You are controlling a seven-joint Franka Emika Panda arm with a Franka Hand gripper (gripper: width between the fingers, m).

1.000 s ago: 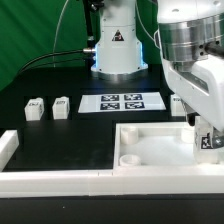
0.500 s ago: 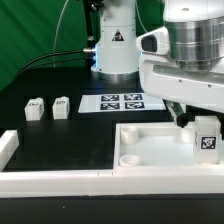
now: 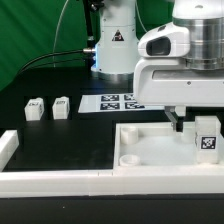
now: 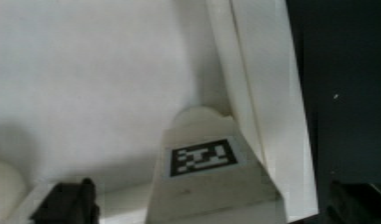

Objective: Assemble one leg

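Hand poised over the near right corner of the white panel, fingers spread apart and gripping nothing, with the leg standing upright on the panel just below and beside the fingertips, tag facing outward. Judged as mid-task: leg delivered to its corner and let go, though seating in the socket not confirmable from either view. Two spare legs resting on the worktop well apart from the hand, near the marker board.
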